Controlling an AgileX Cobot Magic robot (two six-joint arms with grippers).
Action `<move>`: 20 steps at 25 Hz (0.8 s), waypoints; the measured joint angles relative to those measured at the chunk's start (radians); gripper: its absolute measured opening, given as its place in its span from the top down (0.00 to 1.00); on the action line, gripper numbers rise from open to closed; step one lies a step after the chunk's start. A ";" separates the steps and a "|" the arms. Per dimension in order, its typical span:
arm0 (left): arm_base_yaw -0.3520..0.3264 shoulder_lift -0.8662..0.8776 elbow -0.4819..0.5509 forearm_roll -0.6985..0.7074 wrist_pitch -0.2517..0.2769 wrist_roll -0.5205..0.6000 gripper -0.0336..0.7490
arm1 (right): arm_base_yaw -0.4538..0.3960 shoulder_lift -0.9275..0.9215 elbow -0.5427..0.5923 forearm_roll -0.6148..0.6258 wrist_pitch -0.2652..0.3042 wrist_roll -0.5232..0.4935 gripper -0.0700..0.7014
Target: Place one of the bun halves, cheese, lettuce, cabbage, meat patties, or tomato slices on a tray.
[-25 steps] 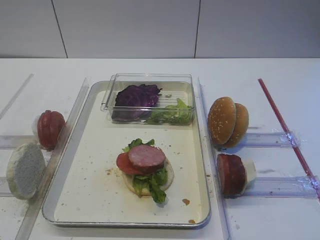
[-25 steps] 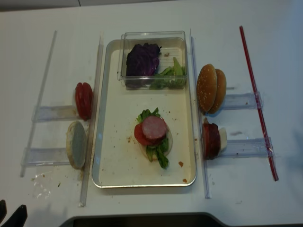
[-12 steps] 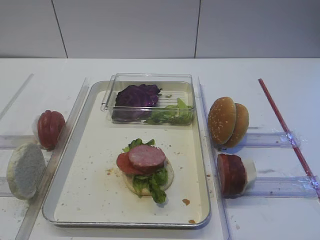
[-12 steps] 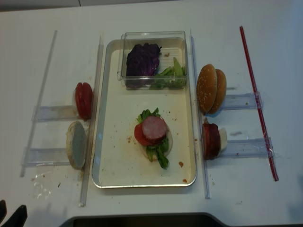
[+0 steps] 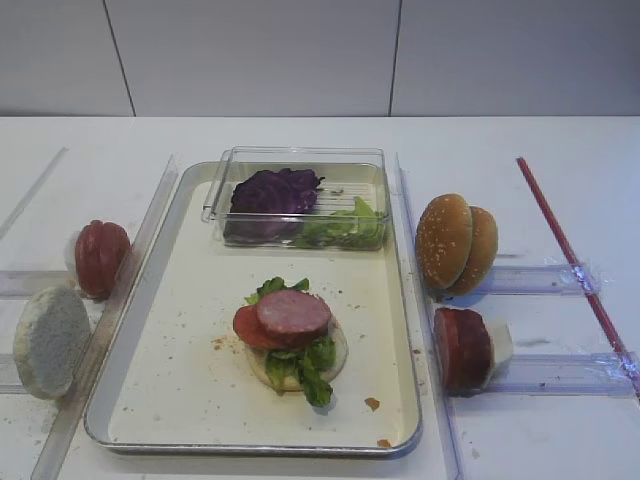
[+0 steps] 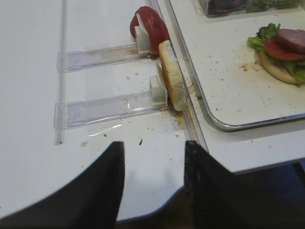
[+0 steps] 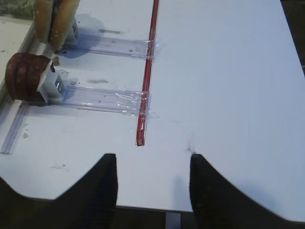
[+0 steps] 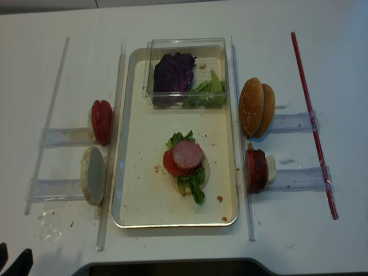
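Observation:
The metal tray (image 5: 180,385) holds a stack: a pale bun half, lettuce (image 5: 300,372), a tomato slice (image 5: 245,326) and a meat patty (image 5: 293,312) on top. Left of the tray stand more tomato slices (image 5: 100,257) and a pale bun half (image 5: 50,342). Sesame bun halves (image 5: 455,243) and meat patties (image 5: 462,348) stand at the right. Cabbage (image 5: 272,192) and more lettuce (image 5: 345,228) lie in a clear box. No cheese shows. My left gripper (image 6: 153,145) hangs open over the front left table edge. The right gripper (image 7: 152,157) is open near the front right edge, holding nothing.
Clear plastic rails (image 5: 540,372) hold the standing food on both sides of the tray. A red strip (image 5: 565,250) runs along the table at the far right. Crumbs dot the tray floor and the table near the pale bun half (image 6: 172,81).
A grey shadow over the pale bun half at the left is still there. Only my right gripper has moved, lower down.

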 joint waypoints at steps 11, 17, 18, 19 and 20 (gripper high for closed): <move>0.000 -0.002 0.000 -0.002 -0.002 0.000 0.59 | 0.000 -0.071 0.078 -0.002 -0.065 0.000 0.41; 0.000 -0.002 0.000 -0.002 -0.002 0.000 0.59 | 0.000 -0.071 0.106 -0.002 -0.128 0.000 0.41; 0.000 -0.002 0.000 -0.002 -0.002 0.000 0.59 | 0.000 -0.071 0.108 -0.002 -0.128 0.000 0.41; 0.000 -0.002 0.000 -0.002 -0.002 0.000 0.59 | 0.000 -0.071 0.108 -0.002 -0.128 0.000 0.41; 0.000 -0.002 0.000 -0.002 -0.002 0.000 0.59 | 0.000 -0.071 0.108 -0.002 -0.128 0.000 0.41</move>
